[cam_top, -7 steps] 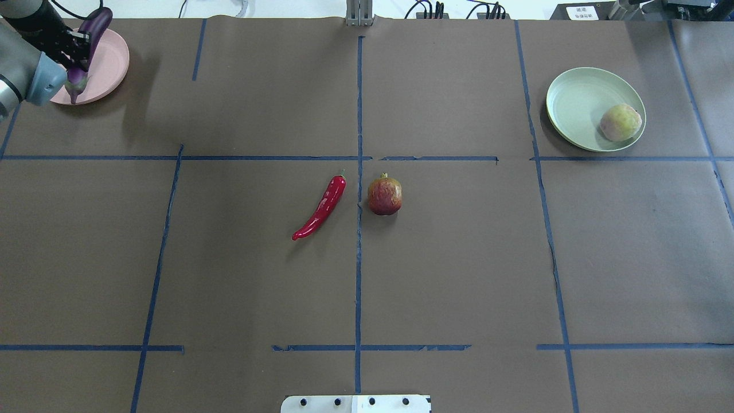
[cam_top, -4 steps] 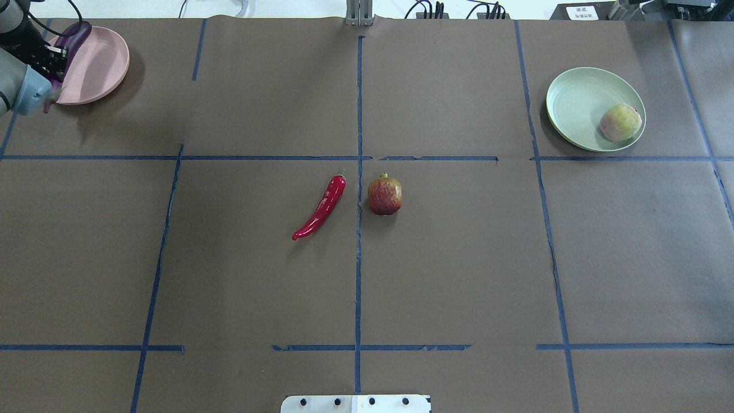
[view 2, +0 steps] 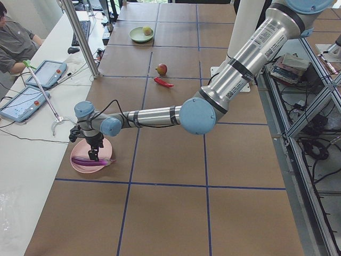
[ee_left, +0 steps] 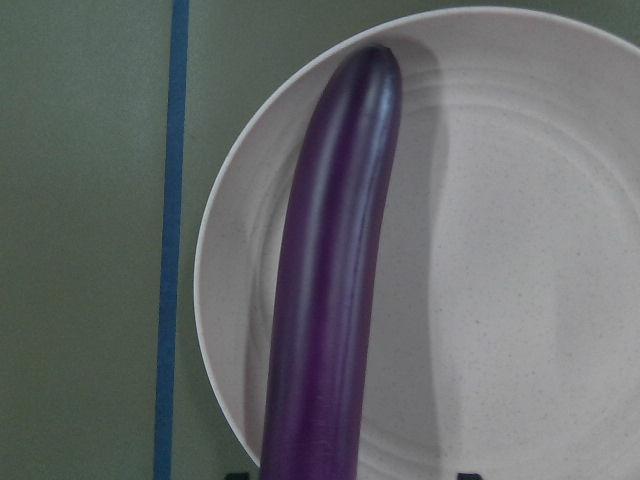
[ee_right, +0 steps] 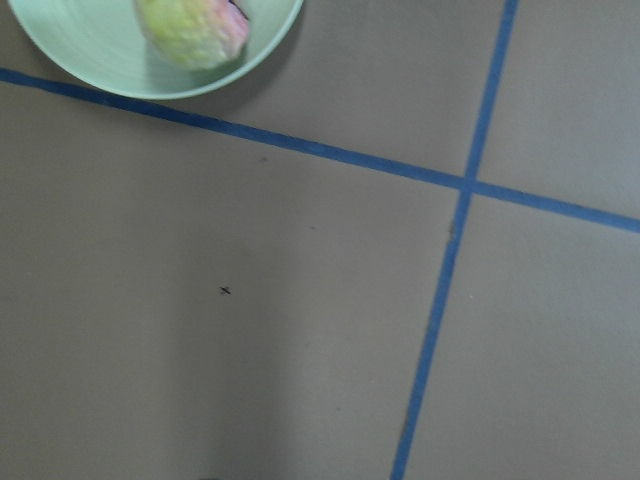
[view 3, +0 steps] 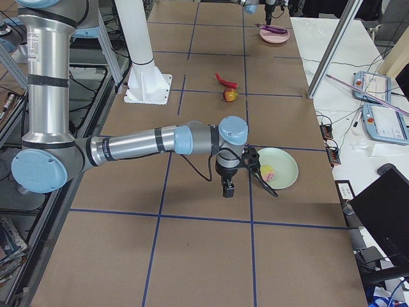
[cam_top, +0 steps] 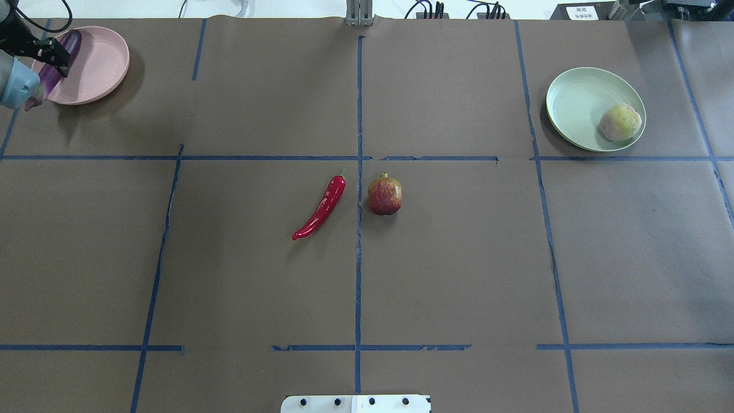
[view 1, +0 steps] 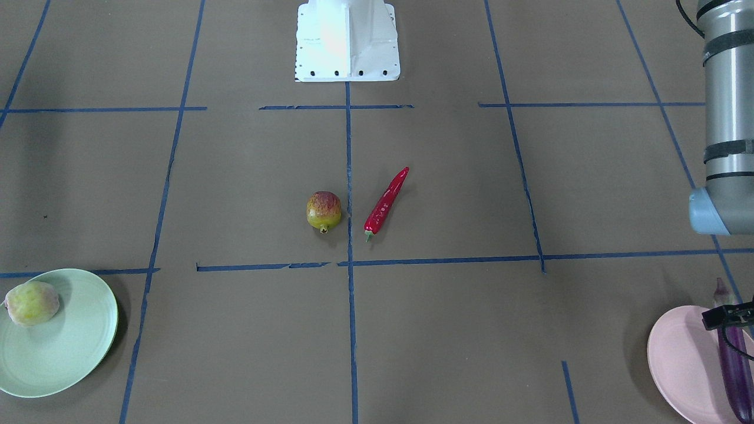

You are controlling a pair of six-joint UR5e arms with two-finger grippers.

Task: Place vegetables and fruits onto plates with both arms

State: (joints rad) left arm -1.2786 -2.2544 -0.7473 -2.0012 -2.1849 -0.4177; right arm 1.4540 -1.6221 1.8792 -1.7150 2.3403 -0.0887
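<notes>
So the left gripper (view 1: 730,321) sits right over the eggplant (ee_left: 325,300). The eggplant is lying down on the pink plate (ee_left: 520,300), along one side rather than across the middle. In the wrist view the jaws show only as two dark slivers at the bottom edge, spread wider than the eggplant. We read that as the gripper open with nothing pinched.

What matters for us is that the eggplant's long axis runs straight out ahead from between the jaws. Its rounded tip is near the plate's far rim, and the cap end is back behind the gripper, poking over the rim. With the body directly below the jaws, we reckon the way out is straight up, since a sideways drag could roll it off.

The chili (cam_top: 321,209) lies well away toward the table's middle, on the left arm's side of the pomegranate (cam_top: 384,196), so it looks like that arm's pick. The right gripper (view 3: 227,187) hangs just beside the green plate (cam_top: 573,103) holding the peach (cam_top: 620,122). It's wide open.
</notes>
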